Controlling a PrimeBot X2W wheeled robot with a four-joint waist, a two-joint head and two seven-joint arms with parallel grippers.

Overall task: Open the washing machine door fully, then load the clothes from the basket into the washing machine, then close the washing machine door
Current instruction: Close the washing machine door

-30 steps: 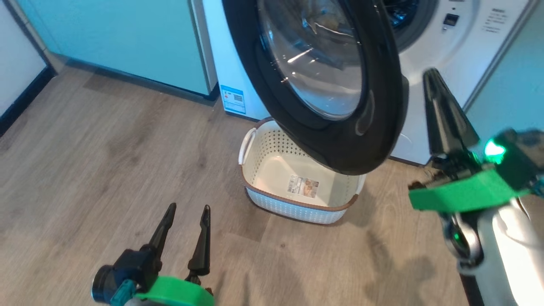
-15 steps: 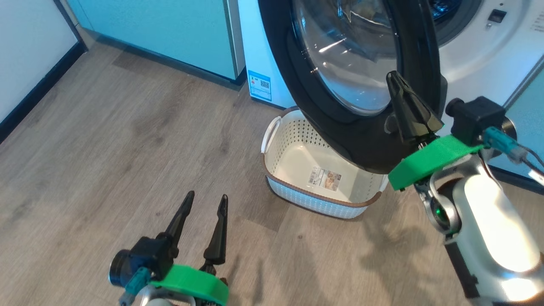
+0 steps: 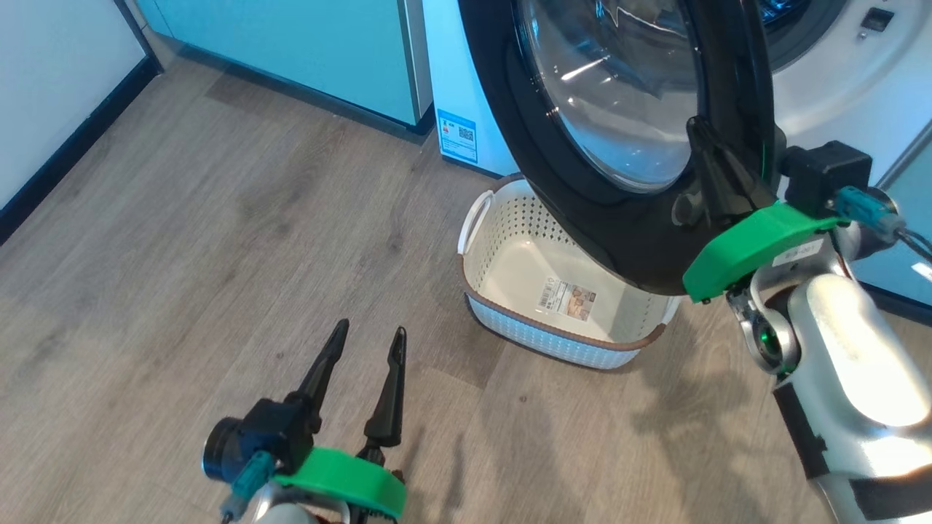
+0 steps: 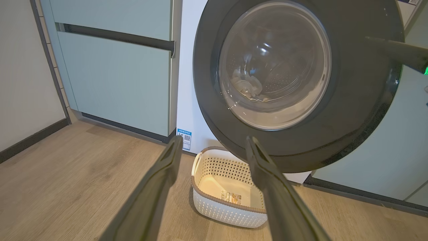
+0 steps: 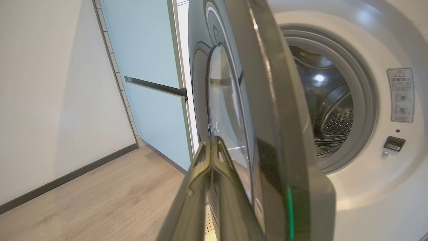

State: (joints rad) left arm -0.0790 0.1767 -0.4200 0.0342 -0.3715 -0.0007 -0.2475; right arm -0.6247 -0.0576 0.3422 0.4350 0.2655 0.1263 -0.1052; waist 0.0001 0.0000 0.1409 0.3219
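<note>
Looking down from the head, the door (image 3: 633, 247) stands roughly half open, swung out over the basket (image 3: 553, 333), which sits on the wooden floor (image 3: 182, 218) right in front of the washing machine (image 3: 823, 102). The basket holds nothing but its label. The right gripper (image 3: 697, 135) has its fingers pressed flat together, gripping nothing, and they lie against the outer face of the door near its free edge; whether they truly touch it I cannot tell. The left gripper (image 3: 370, 329) hovers well above the floor, well apart from the basket, fingers spread and empty.

From the left wrist, the door faces the camera nearly square. Through its glass a pale crumpled bundle, probably the clothes (image 4: 245, 85), seems to lie at the bottom of the drum. The empty basket sits below the door's lower rim, beside the teal cabinet (image 4: 117, 77).

From the right wrist, the door is seen almost edge-on, with the closed fingers on its outer side and the steel drum (image 5: 334, 124) and latch slot (image 5: 394, 144) open to view beyond it.

By my reading, opening and loading are done. What is left is the closing: the door has yet to swing across the gap and latch.
</note>
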